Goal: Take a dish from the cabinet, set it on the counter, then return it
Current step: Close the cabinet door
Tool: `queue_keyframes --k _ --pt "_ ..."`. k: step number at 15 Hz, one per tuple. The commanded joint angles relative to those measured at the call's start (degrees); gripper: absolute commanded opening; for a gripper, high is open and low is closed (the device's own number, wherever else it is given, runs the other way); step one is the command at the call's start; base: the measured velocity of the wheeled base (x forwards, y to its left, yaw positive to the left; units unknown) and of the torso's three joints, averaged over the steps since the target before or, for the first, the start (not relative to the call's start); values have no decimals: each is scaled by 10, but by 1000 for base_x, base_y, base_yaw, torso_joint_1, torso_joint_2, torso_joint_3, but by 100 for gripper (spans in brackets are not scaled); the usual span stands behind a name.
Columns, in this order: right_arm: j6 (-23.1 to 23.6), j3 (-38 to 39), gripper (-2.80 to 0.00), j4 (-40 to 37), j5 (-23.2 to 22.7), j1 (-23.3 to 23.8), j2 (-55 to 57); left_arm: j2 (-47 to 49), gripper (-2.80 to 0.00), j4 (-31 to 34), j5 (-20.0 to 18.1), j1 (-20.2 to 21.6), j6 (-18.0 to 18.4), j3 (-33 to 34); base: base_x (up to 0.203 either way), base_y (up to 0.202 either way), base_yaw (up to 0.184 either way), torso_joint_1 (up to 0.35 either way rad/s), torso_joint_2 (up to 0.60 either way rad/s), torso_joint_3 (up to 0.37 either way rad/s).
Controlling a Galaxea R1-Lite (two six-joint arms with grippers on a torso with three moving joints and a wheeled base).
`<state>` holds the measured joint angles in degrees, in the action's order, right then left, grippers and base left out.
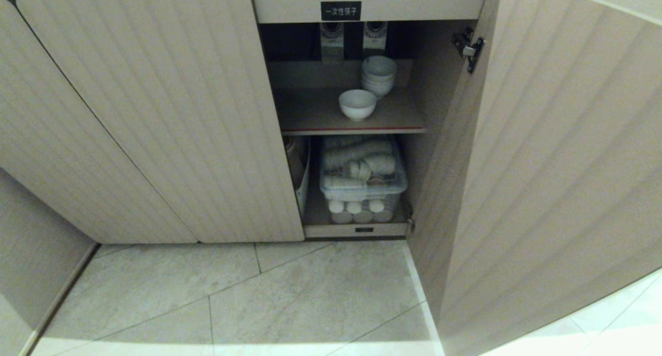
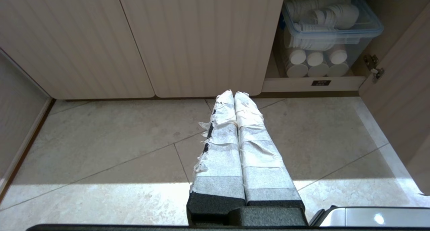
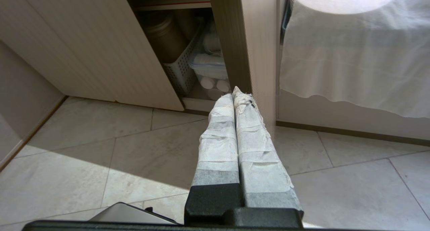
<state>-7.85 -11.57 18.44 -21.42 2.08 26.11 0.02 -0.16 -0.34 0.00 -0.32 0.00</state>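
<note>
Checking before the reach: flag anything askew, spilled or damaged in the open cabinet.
Nothing spilled or broken. The single bowl sits upright on the red-edged shelf, in front of the stack of bowls. Only oddity: frayed, peeling tape on both shut grippers, left gripper and right gripper.

Head cam looks down & fwd from above into the open cabinet (image 1: 341, 118), floor in front. Left wrist cam sits low over the floor (image 2: 117, 147), facing the closed doors & the clear bin (image 2: 331, 26). Right wrist cam, also low, faces the open door's edge (image 3: 258, 56). All three share the bin.
</note>
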Motion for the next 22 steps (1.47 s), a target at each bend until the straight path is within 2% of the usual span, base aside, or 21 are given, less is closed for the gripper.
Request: queue_keyframes --k 1,6,9,12,15,18,22 --pt "-5 0 -280 8 -4 -4 10 0 -280 0 0 0 0 0 0 0 0 0 0 0" --pt "-11 0 -280 28 -6 -3 24 0 -280 0 0 0 0 0 0 0 0 0 0 0" --pt "-8 -2 -280 29 -5 26 32 0 -280 0 0 0 0 0 0 0 0 0 0 0" --pt "-8 -1 -280 36 -6 75 54 0 -280 0 0 0 0 0 0 0 0 0 0 0" --pt "-9 -1 -280 60 -8 78 78 0 -280 0 0 0 0 0 0 0 0 0 0 0" --pt "-10 -6 -280 88 -27 77 103 0 -280 0 0 0 0 0 0 0 0 0 0 0" --pt "-21 -6 -280 140 -74 75 132 0 -280 0 0 0 0 0 0 0 0 0 0 0"
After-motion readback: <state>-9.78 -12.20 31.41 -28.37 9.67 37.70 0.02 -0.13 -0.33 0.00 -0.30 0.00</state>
